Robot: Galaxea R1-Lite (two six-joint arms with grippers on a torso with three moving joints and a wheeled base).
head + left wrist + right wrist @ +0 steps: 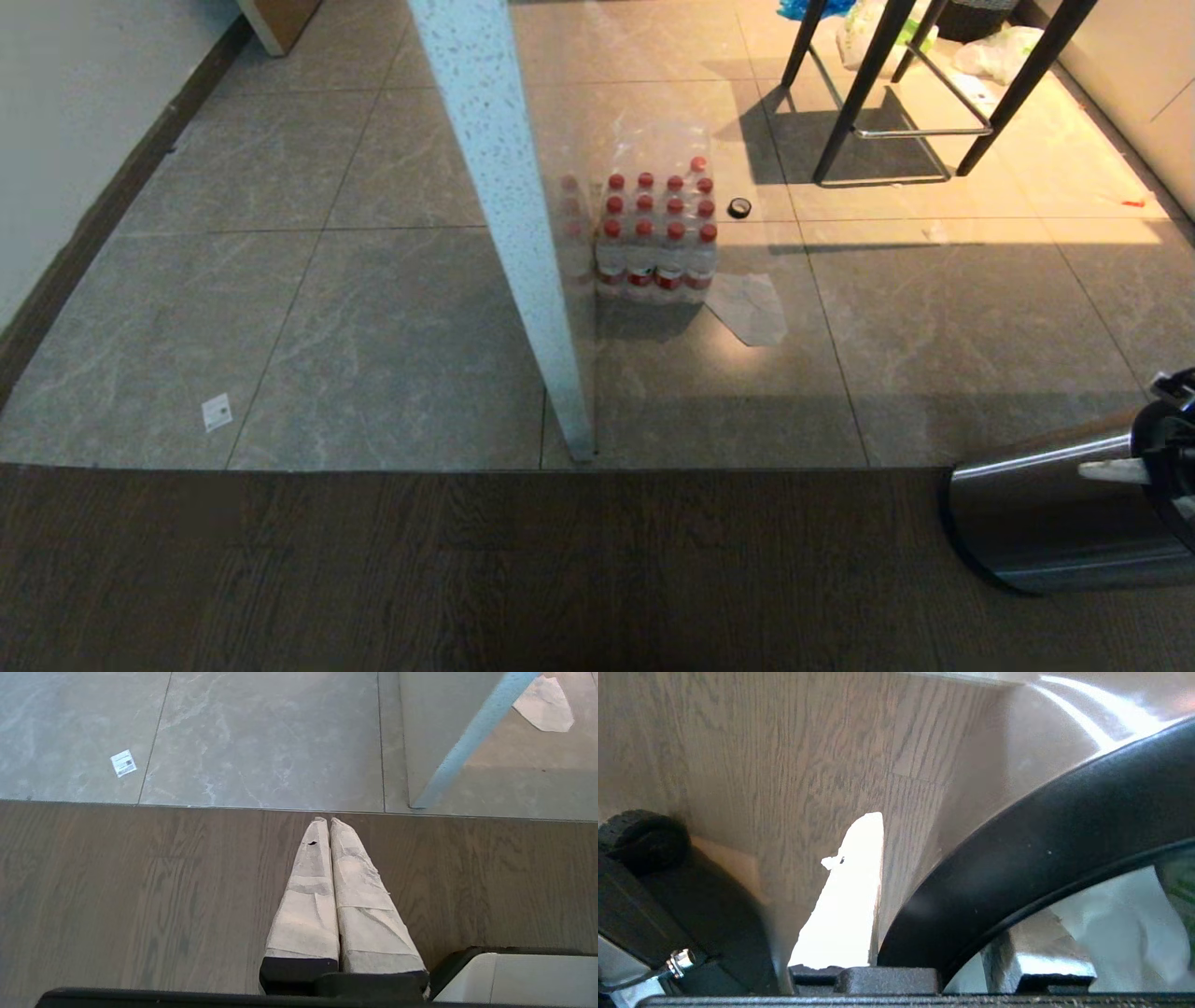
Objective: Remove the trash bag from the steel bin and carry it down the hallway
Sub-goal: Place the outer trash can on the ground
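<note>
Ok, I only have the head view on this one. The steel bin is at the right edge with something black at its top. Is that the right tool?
Observer: Yes. The right wrist view shows the right tool close against the black rim ring of the steel bin.
Operator: Is the bag in there?
Observer: Yes. The trash bag, white with a bit of green print, lies just inside that rim.
Operator: And the left tool? I can't see it at all.
Observer: The left tool is shut and empty. It hangs over the wood floor near the tile edge.
</note>
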